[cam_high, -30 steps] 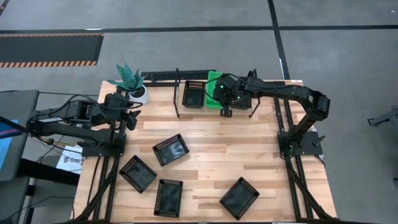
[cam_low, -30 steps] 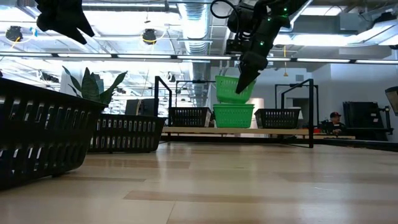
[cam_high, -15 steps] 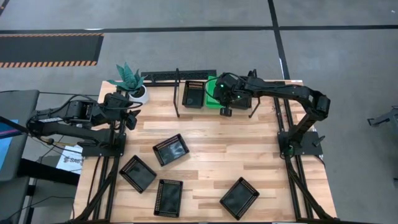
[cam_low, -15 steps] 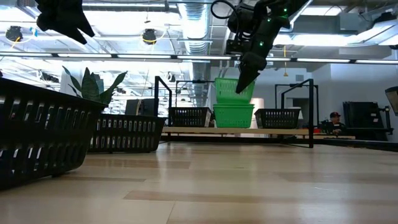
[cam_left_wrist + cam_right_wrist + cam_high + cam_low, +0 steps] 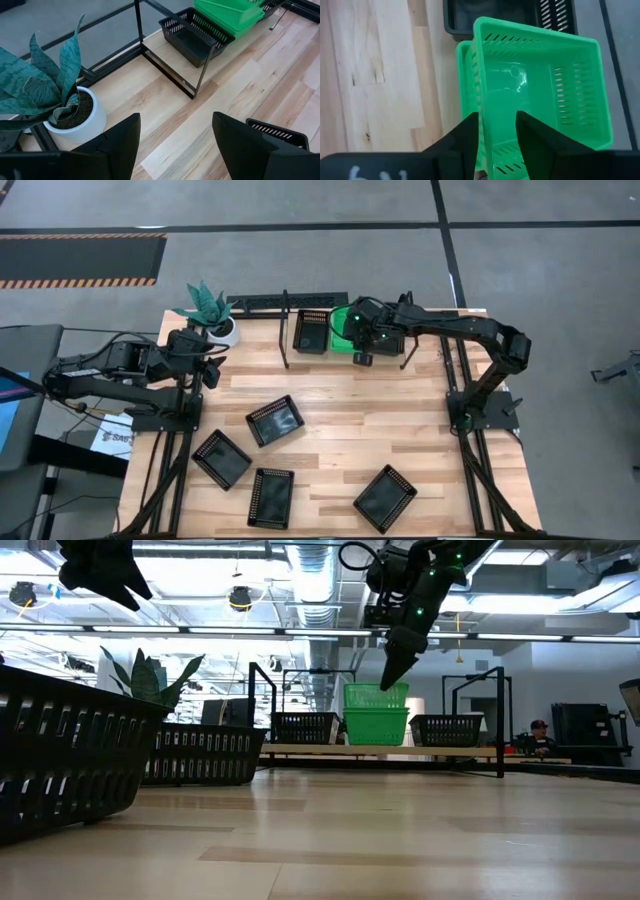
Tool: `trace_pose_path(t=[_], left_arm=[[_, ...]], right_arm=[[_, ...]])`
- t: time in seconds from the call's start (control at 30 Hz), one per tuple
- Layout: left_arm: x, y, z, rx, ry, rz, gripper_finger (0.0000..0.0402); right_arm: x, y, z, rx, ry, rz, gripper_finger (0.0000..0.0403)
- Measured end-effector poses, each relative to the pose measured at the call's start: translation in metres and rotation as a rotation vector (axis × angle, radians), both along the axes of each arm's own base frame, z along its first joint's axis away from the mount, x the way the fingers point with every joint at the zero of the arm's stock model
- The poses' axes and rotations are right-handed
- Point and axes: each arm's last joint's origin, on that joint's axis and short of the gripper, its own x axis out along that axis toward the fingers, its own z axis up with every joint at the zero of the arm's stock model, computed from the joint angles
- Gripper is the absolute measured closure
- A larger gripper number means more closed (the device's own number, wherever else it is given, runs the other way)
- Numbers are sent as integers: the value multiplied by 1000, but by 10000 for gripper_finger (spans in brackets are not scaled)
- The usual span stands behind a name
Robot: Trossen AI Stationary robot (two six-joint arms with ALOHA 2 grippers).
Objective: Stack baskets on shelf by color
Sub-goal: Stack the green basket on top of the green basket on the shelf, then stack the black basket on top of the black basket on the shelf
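Currently: right pincer [image 5: 498,131] straddles the top green basket's [image 5: 540,85] near wall, fingers parted, grip loosened.
Advice: lift straight up, clearing the green stack [image 5: 375,716] beneath.
Left pincer [image 5: 172,145]: wide, idle.

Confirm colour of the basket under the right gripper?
Bright green; the basket sits nested on another green one, clearest in the right wrist view.

An industrial lab: exposed ceiling ducts [image 5: 300,565], taped concrete floor [image 5: 300,260], wooden worktable [image 5: 330,410].
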Motion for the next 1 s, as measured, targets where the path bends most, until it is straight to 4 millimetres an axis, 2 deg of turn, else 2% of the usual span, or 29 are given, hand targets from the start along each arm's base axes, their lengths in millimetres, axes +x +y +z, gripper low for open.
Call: trace_pose_path(t=[0.3,0.57,0.7,0.87,0.93,1.0], left_arm=[[0,0,0,0,0,0,166],[0,0,0,0,0,1,166],[0,0,0,1,1,1,166],[-2,0,-2,-2,24,5,166],[-3,0,-2,-3,34,7,166],[-3,0,-3,-1,38,8,166]], right_arm=[[4,13,4,33,-37,35,260],[6,24,18,-137,-69,-85,293],[8,33,15,-105,-50,-65,304],[1,63,4,165,32,-140,304],[-7,83,-1,297,132,-174,300],[-14,108,-3,350,232,-196,297]])
